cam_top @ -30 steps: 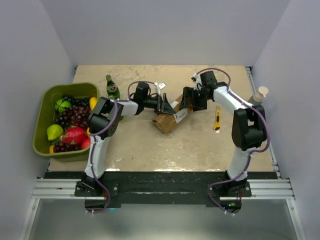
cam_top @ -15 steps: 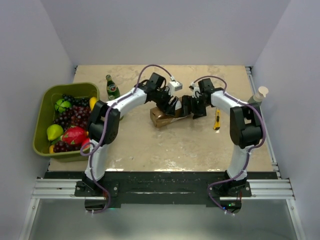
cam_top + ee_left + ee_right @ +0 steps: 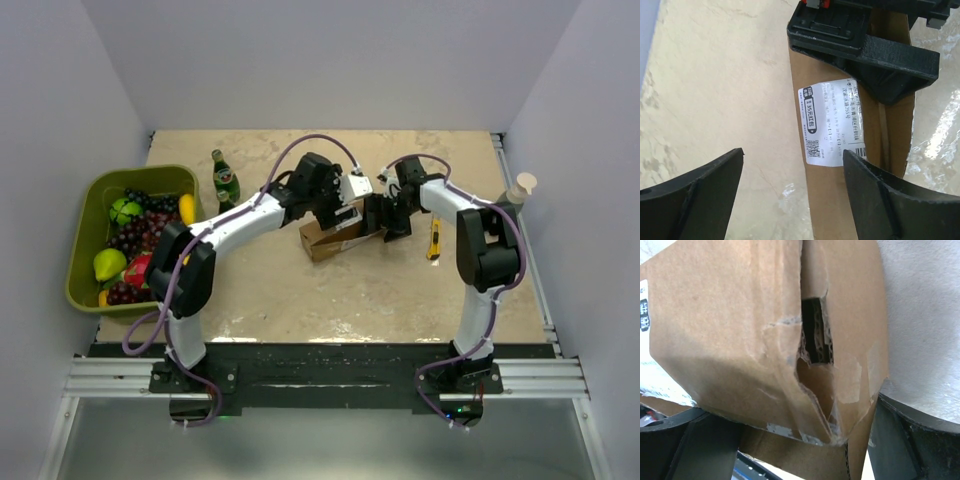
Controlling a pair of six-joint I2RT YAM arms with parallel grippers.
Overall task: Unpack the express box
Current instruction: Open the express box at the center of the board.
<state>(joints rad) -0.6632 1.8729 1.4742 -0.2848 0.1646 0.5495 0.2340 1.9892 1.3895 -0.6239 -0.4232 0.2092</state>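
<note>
The express box (image 3: 325,240), a brown carton with a white label (image 3: 832,122), lies mid-table, pointing up to the right. My right gripper (image 3: 385,218) is shut on its right end. In the right wrist view that end (image 3: 730,320) fills the space between the fingers, and its taped flap is torn, with a dark gap (image 3: 815,335) showing corrugated card. My left gripper (image 3: 345,210) hovers over the box, open. In the left wrist view its fingers (image 3: 695,192) stand wide apart, one over bare table and one over the box. The right gripper's black fingers (image 3: 890,65) show at the box's far end.
A slim yellow utility knife (image 3: 434,240) lies just right of the right gripper. A green bin (image 3: 85,200) of fruit stands at the left, with a green bottle (image 3: 225,178) beside it. A pale object (image 3: 520,190) stands at the table's right edge.
The left arm rose and its gripper turned over the box, and its jaws widened. The box came down from a tilted, lifted pose to lie flat. The right gripper stayed on its end.
</note>
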